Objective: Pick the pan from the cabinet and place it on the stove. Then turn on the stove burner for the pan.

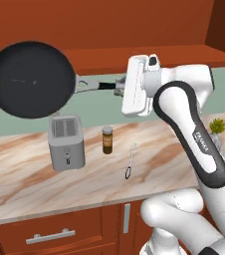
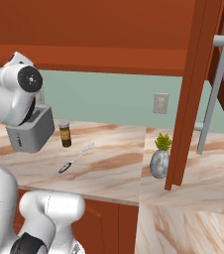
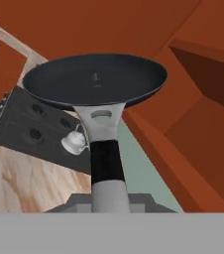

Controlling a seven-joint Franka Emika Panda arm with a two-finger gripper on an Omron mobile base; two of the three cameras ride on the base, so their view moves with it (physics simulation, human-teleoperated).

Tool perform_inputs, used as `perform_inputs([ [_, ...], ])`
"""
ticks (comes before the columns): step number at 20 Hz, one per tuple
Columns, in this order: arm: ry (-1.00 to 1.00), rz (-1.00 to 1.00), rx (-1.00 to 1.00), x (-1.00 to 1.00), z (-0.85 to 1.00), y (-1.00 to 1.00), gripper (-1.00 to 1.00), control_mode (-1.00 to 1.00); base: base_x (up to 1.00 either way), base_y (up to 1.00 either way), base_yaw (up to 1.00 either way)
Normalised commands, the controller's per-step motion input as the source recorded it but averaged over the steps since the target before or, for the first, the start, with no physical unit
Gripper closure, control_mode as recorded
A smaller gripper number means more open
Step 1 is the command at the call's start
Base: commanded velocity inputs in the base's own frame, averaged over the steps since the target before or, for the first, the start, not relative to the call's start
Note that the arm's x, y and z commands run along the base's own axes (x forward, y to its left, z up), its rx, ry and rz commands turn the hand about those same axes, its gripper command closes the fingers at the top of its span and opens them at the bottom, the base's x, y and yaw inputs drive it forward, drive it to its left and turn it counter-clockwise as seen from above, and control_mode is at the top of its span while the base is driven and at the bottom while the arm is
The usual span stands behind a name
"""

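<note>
Above the marble counter [image 1: 30, 184] (toaster [image 1: 66, 142] below), the pan [image 1: 31, 79] hangs.

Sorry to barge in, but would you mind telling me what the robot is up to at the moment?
The white arm's gripper is shut on the handle of a black pan and holds it in the air, tipped on its side, above the marble counter. Below it stand a toaster, a small brown jar and a whisk. In the hand view the stove, with a white kettle on it, lies beyond the pan, so the pan is not yet set down.
</note>
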Motion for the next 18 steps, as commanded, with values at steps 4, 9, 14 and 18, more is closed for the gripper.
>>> perform_inputs([
  [4,0.00,0.01,-0.11,-0.56,-0.38,-0.25,1.00,-1.00,0.00,0.00,0.00],
  [9,0.01,0.01,-0.09,-0.58,-0.37,-0.21,1.00,-1.00,0.00,0.00,0.00],
  [14,0.02,0.00,-0.01,-0.18,-0.13,0.01,1.00,-1.00,0.00,0.00,0.00],
  [18,0.00,0.00,0.00,0.00,0.00,0.03,1.00,-1.00,0.00,0.00,0.00],
])
